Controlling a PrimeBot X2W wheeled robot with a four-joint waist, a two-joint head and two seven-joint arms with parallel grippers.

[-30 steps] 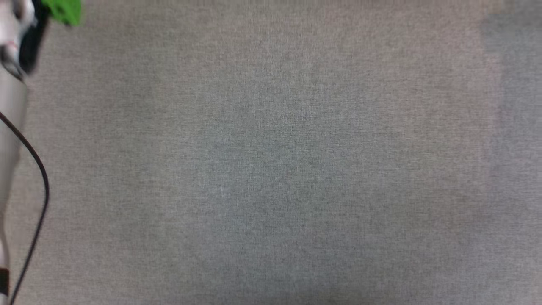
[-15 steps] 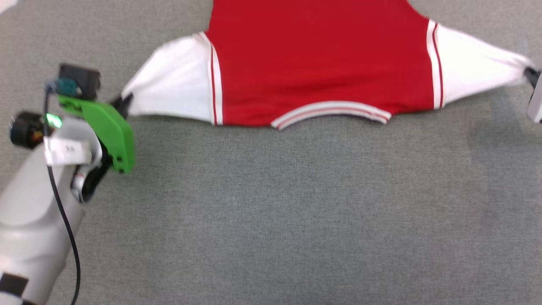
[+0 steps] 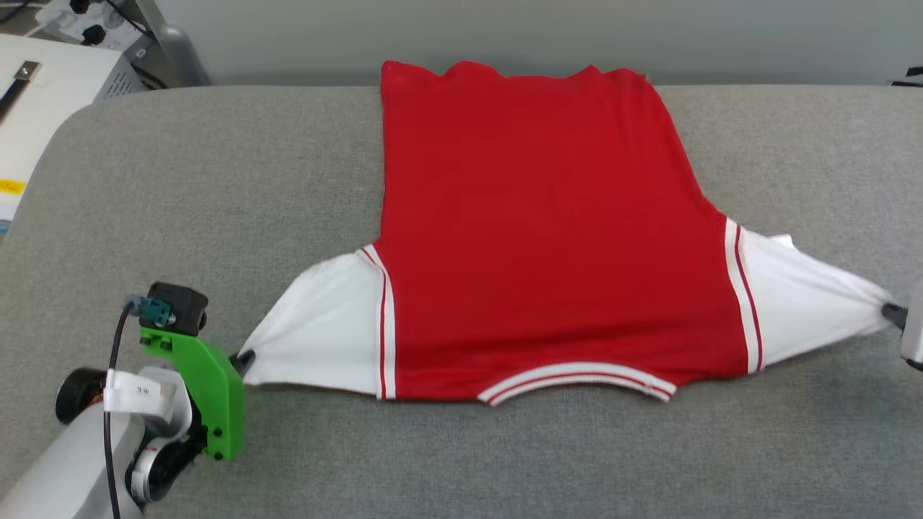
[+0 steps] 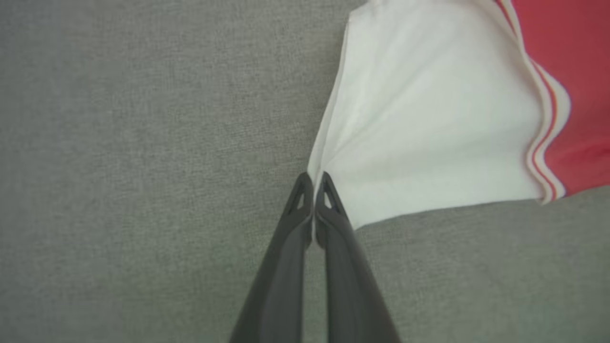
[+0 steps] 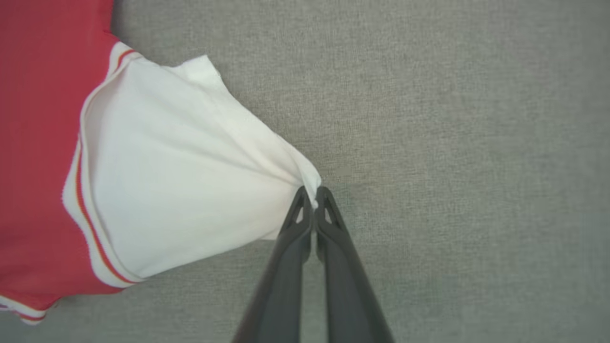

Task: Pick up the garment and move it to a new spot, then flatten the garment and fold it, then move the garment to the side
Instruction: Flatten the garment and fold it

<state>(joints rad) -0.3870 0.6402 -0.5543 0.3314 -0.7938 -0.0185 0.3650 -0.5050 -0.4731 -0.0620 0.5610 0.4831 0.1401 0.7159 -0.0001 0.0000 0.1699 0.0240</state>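
Garment [image 3: 533, 238] laid plain red side up mid-table [image 3: 144, 180], hem at the far edge, collar toward the near edge; long axis runs far to near. Left sleeve [image 3: 324, 324] is pinched at its tip by the closed left gripper [image 4: 312, 183], right sleeve [image 3: 800, 303] by the closed right gripper [image 5: 313, 196]. Body is spanned between them, each arm nearest its own sleeve. Flattening judged in hand.

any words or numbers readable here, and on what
None can be read.
White tag on the left forearm: dark marks, too blurred to read.
Yellow label on the white cabinet top: too small to read.
Garment: plain red side up, no lettering showing.
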